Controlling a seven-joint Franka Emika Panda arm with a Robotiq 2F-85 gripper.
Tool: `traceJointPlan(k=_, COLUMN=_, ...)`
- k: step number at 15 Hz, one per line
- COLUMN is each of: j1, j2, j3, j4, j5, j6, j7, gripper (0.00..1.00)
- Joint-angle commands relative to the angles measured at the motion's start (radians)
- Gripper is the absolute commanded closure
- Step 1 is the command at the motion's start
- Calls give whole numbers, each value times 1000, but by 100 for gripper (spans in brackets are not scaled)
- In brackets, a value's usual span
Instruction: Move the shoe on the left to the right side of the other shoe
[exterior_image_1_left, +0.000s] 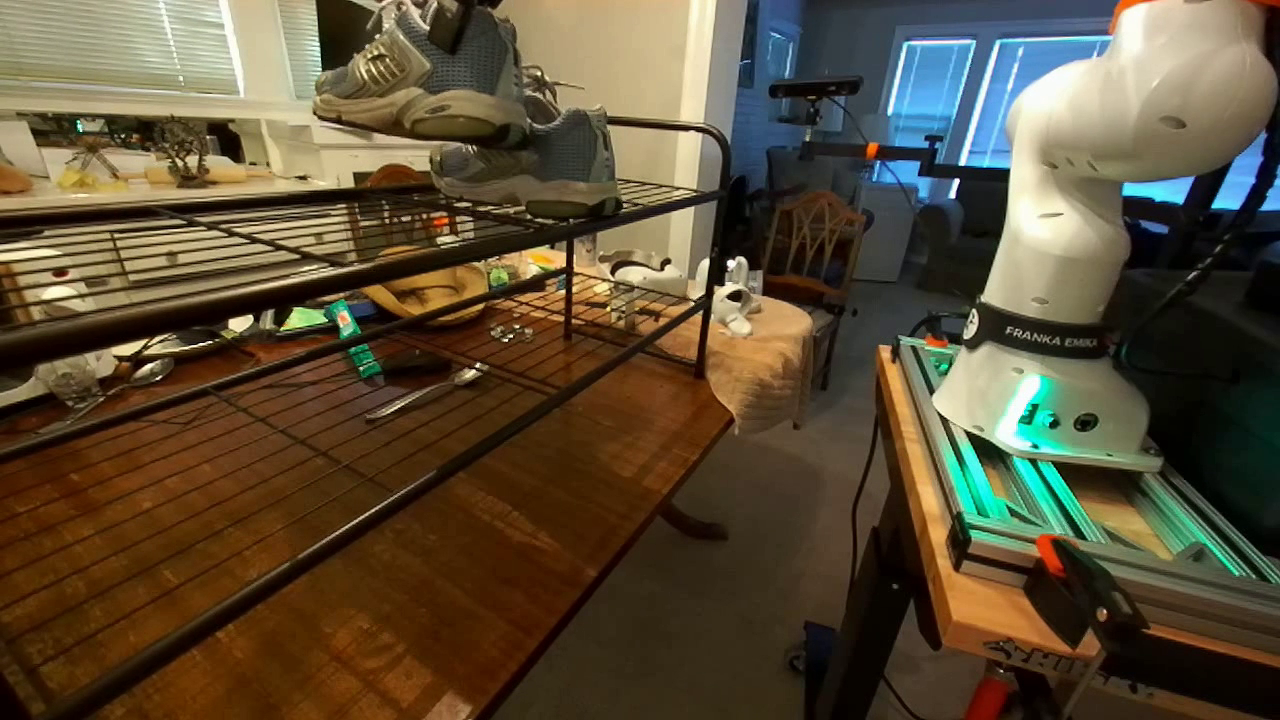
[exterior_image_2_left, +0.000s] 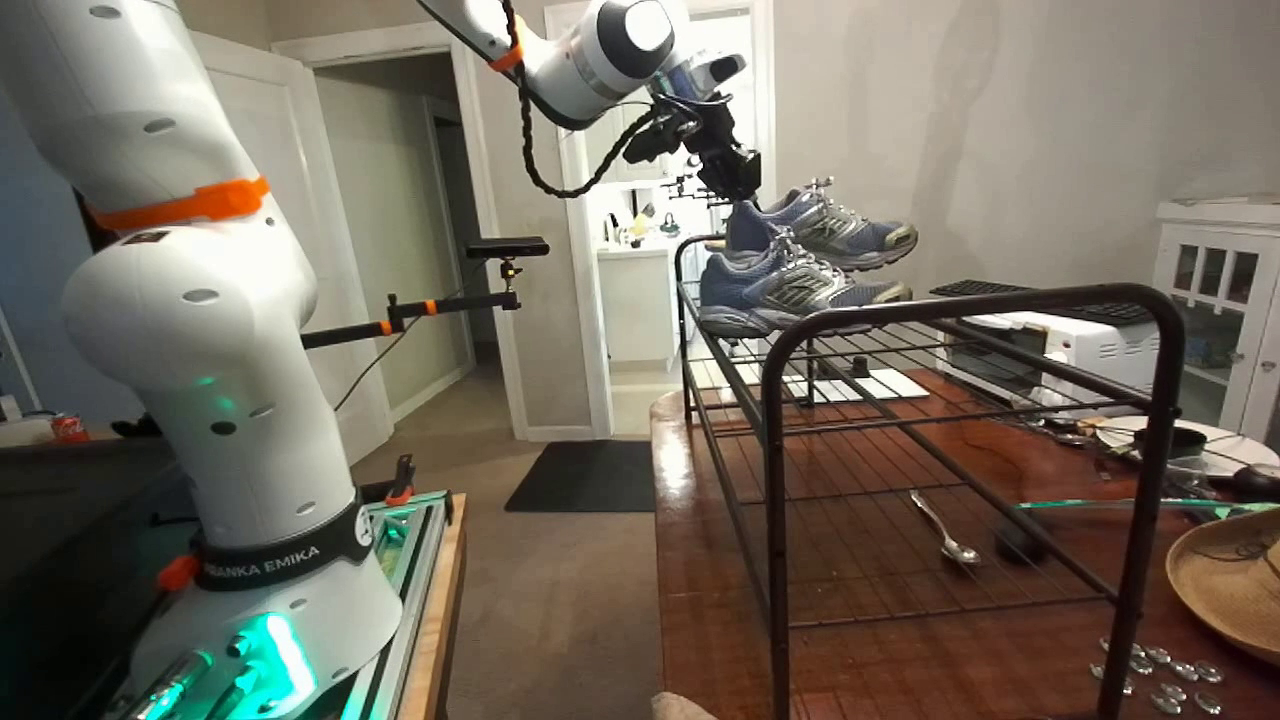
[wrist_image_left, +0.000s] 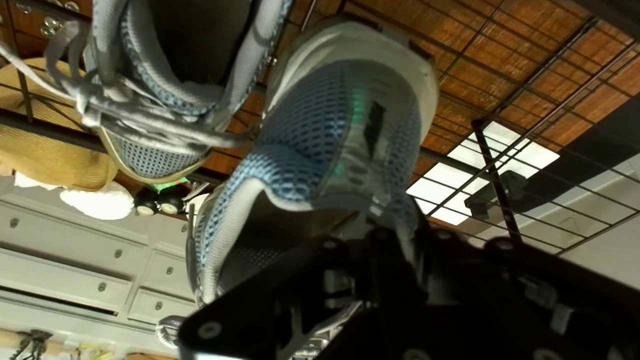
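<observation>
Fingers (exterior_image_2_left: 738, 176): they pinch the held shoe (exterior_image_1_left: 420, 85) by the edge of its opening, near the heel. They sit close together, and the shoe's edge goes in between them. In the wrist view their tips are dark and blurry.

Held shoe: blue and gray. It hangs in the air above the shoe rack (exterior_image_2_left: 776, 500). In an exterior view you can see a gap under its bottom. It is on the robot's left of the other shoe (exterior_image_2_left: 785, 288).

Other shoe: blue and gray too. It stands upright on top of the shoe rack, lower than the held shoe and just beside it. I can't tell if the two touch.

Shoe rack: dark metal, with two wire shelves, one over the other. It stands on the tabletop (exterior_image_1_left: 560, 500).

Tabletop: brown, shiny wood. A spoon (exterior_image_2_left: 958, 550) shows through the wires, and a green packet (exterior_image_1_left: 354, 340) is near it. A straw hat (exterior_image_2_left: 1215, 590) lies there too, with some clear beads (exterior_image_2_left: 1183, 670) close by.

Robot arm (exterior_image_2_left: 230, 360): white, with a green light at its base. It is on a wooden stand (exterior_image_1_left: 917, 470), apart from the tabletop. Both shoes point their toes away from it.
</observation>
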Motion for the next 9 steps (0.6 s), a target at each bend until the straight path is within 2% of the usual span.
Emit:
traceJointPlan(k=1, j1=-11, j2=-13, j3=2, j4=33, j5=-32, j6=2, j7=-4, gripper=98)
traceJointPlan(k=9, j1=-24, j2=-34, j3=-2, j4=92, j5=-48, j6=-22, j7=-12, gripper=98)
